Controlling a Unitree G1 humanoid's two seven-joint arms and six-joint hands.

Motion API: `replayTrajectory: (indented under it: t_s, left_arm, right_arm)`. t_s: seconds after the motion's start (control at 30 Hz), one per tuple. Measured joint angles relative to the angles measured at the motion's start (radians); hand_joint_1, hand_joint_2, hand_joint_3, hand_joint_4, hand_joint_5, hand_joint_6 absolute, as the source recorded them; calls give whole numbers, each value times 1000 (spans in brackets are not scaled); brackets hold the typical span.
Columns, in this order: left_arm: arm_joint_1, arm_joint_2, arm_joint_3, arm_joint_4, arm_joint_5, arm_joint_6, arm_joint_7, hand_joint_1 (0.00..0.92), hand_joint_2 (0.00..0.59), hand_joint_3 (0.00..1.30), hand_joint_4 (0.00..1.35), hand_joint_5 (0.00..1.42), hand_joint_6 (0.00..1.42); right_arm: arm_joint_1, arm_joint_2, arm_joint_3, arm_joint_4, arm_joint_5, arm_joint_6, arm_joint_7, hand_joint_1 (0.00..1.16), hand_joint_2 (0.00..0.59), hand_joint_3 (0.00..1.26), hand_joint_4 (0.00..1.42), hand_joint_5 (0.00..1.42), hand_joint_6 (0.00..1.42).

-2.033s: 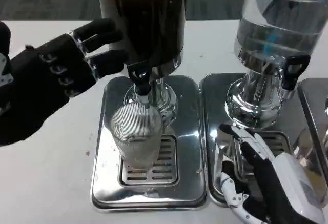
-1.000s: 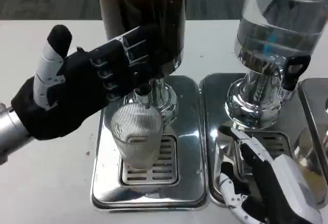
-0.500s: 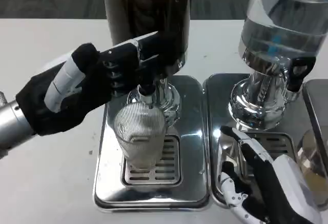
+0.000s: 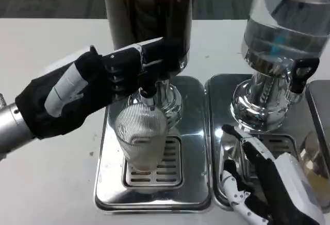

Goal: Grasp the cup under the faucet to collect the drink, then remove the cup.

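Your left hand (image 4: 98,88) sits at 10 o'clock of the cup (image 4: 140,136), fingers on the dark dispenser (image 4: 147,21) tap, likely to pour. Cup stands on the drip tray (image 4: 193,148) grate under the faucet. Right hand (image 4: 268,184) rests released at 4 o'clock.

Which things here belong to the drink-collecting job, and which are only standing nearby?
Job: ribbed clear cup; dark drink dispenser and its black faucet; steel drip tray; left hand.

Nearby: clear water dispenser; second steel tray; right hand.
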Motion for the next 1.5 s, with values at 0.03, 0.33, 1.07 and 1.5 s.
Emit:
replayTrajectory:
  t_s: [0.03, 0.33, 1.07, 1.5]
  left_arm:
    - [3, 1, 1, -7, 0, 0, 0, 0, 50, 122, 0, 70, 0]
    - [28, 10, -5, -39, 13, -51, 4, 0, 51, 123, 0, 73, 0]
    - [66, 34, -41, -90, 84, -175, 55, 0, 56, 133, 10, 74, 7]
    - [85, 43, -52, -122, 82, -177, 81, 0, 55, 133, 10, 74, 8]
  right_arm:
    - [-2, 0, -1, 0, 1, 0, 3, 532, 583, 159, 109, 74, 162]
    - [-3, -1, -2, 0, 12, 0, 11, 532, 583, 159, 109, 74, 162]
    - [-19, -38, -2, 61, 233, -131, 40, 609, 343, 121, 100, 111, 196]
    - [-208, -45, -61, 61, 351, -34, 169, 597, 247, 20, 6, 63, 181]
